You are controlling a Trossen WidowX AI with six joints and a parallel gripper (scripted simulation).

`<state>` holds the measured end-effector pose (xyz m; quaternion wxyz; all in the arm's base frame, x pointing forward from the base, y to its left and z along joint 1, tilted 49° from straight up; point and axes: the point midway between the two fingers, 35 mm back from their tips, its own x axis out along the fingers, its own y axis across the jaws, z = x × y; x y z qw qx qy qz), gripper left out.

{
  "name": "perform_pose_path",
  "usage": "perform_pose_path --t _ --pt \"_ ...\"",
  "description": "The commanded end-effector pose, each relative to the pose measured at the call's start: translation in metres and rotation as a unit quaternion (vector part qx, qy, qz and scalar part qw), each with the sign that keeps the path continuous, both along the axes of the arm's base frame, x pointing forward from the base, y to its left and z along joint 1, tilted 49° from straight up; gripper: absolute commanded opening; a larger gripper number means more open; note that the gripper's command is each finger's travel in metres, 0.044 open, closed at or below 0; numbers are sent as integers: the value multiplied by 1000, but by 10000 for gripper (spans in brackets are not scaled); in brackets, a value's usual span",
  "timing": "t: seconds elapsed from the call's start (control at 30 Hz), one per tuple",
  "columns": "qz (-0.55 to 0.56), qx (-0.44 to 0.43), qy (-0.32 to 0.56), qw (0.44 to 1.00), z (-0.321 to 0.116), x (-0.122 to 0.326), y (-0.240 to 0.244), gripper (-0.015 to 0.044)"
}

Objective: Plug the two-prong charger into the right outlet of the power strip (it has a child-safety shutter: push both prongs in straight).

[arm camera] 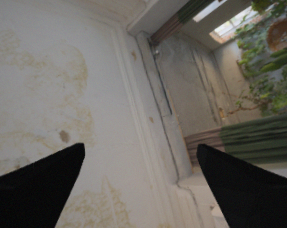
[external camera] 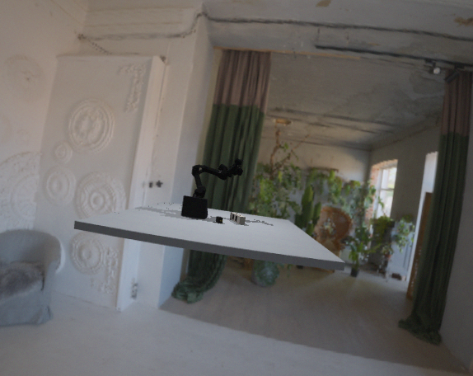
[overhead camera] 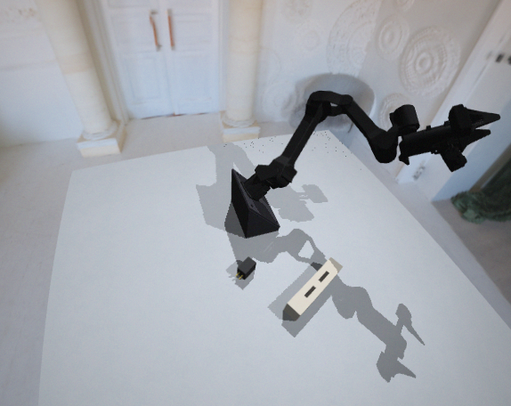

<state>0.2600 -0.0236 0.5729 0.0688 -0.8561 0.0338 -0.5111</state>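
Observation:
A small black charger [overhead camera: 247,268] [external camera: 219,219] lies on the table, its two brass prongs pointing to the lower left in the top view. A cream power strip [overhead camera: 316,284] [external camera: 241,218] lies to its right, diagonal in the top view, with two dark outlets on the face turned up to that camera. My gripper [overhead camera: 495,124] [arm camera: 141,149] is open and empty. It is raised high, well away from the charger and the strip, and its fingers point away from the base. The wrist view shows both fingers apart with only the room behind them.
The white table [overhead camera: 118,320] [external camera: 250,239] carries the arm's dark base [overhead camera: 256,218] [external camera: 194,207], which stands close behind the charger. The arm's shadow crosses the table beside the power strip.

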Motion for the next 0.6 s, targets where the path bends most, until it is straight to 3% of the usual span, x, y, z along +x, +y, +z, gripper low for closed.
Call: perform_pose_path --t 0.0,0.57 --pt "1 1 2 1000 -1 1 -1 426" --pt "110 104 168 974 -80 98 -34 440"
